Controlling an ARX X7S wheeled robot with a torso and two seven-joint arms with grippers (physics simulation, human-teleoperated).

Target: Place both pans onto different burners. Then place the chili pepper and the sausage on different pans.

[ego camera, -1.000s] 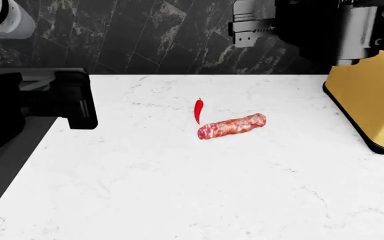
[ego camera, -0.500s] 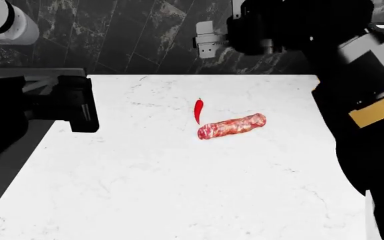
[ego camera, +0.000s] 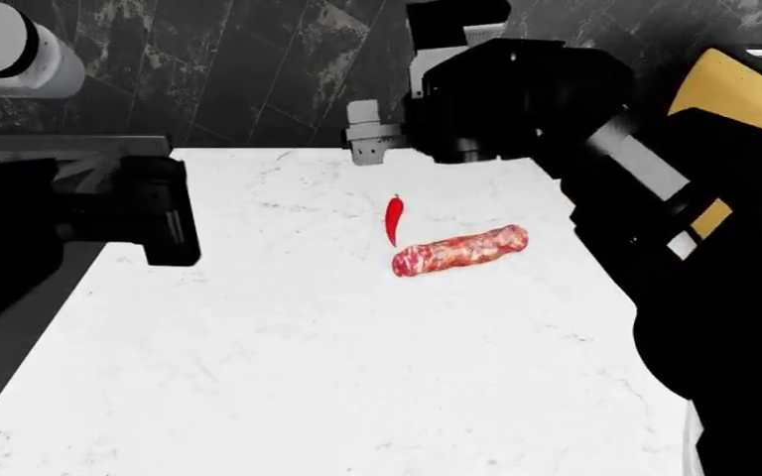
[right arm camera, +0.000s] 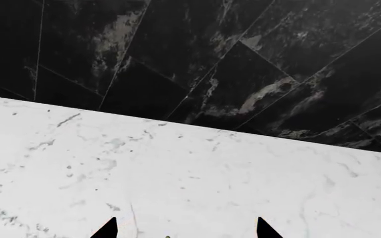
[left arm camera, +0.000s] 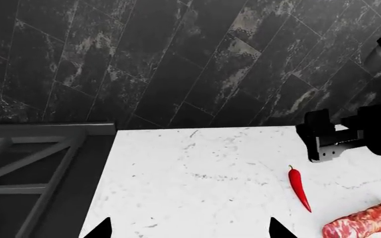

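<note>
The chili pepper lies on the white counter, its tip almost touching the left end of the sausage. Both also show in the left wrist view, the pepper and the sausage. My right gripper is open and empty; in the head view it hangs over the counter's back edge, just behind the pepper. My left gripper is open and empty, over the counter's left part, near the stove's grate. Both pans are out of view.
A dark marbled tile wall runs behind the counter. The stove's edge borders the counter on the left. My right arm, black with pale grey panels, covers the counter's right side.
My right arm has swung in from the right, carrying its gripper leftward to behind the pepper. The left arm, pepper and sausage have stayed where they were.
</note>
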